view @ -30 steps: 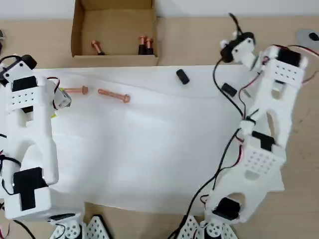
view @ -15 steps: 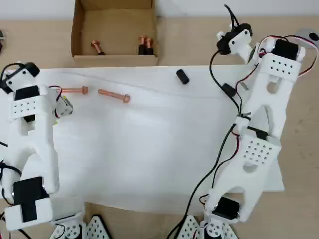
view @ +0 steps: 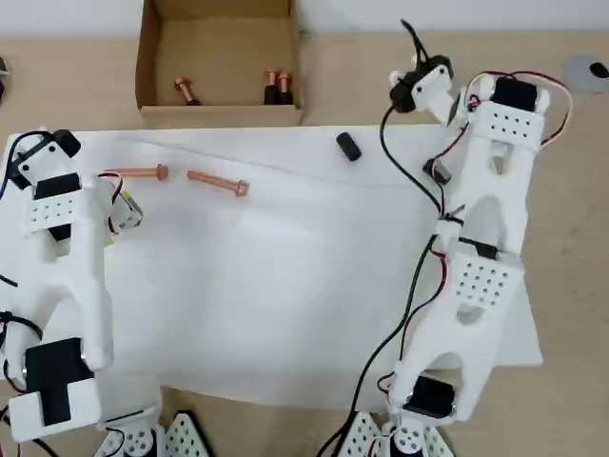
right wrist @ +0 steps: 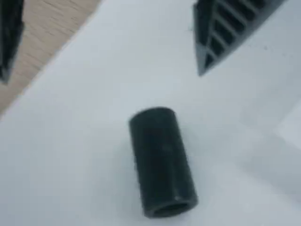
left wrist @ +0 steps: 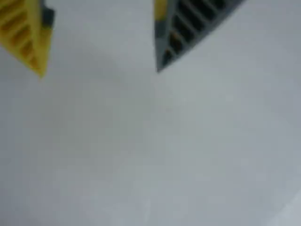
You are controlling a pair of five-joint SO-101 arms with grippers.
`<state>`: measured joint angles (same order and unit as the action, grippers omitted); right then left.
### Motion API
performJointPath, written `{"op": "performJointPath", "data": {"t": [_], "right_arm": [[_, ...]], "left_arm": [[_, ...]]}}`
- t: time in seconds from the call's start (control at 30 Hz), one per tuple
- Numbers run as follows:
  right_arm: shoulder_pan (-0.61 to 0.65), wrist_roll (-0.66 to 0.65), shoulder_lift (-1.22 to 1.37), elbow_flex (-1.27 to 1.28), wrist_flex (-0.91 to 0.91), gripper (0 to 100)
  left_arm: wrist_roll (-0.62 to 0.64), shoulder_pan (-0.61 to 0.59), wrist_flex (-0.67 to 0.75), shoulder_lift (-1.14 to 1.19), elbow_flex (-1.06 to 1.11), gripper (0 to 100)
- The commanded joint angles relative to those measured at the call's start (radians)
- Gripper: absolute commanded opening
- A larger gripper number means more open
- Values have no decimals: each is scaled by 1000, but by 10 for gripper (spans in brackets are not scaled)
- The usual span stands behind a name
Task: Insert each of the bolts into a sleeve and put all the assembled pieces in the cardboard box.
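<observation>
Two copper bolts (view: 143, 173) (view: 219, 183) lie loose at the back left of the white sheet (view: 285, 286). One black sleeve (view: 348, 147) lies near the sheet's back edge, and a second sleeve (view: 437, 169) is partly under the right arm (view: 500, 124). In the right wrist view a black sleeve (right wrist: 162, 162) lies on its side just ahead of my open right gripper (right wrist: 102, 75), untouched. My left gripper (left wrist: 99, 70) (view: 122, 208) is open over bare sheet, just in front of the nearer bolt. The cardboard box (view: 143, 67) holds three assembled pieces (view: 186, 90) (view: 278, 86).
Black cables (view: 419, 248) hang along the right arm across the sheet's right side. A grey disc (view: 585, 69) sits on the wooden table at the back right. The sheet's middle and front are open room.
The right arm has swung left toward the sleeves at the back of the sheet. The left arm has drawn back toward the front, away from the bolt beside it.
</observation>
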<state>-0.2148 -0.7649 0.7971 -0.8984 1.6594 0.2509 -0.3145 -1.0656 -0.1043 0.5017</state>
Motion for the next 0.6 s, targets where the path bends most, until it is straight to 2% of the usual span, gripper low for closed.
{"op": "performJointPath", "data": {"t": [0.0, 0.33, 0.57], "right_arm": [[15, 11, 15, 1, -14, 280], [19, 2, 41, -36, -32, 281], [42, -77, 107, -42, -12, 281]], "left_arm": [[-5, 2, 18, -38, 0, 168], [-5, 2, 32, 67, -40, 168], [-5, 2, 32, 70, -41, 168]]}}
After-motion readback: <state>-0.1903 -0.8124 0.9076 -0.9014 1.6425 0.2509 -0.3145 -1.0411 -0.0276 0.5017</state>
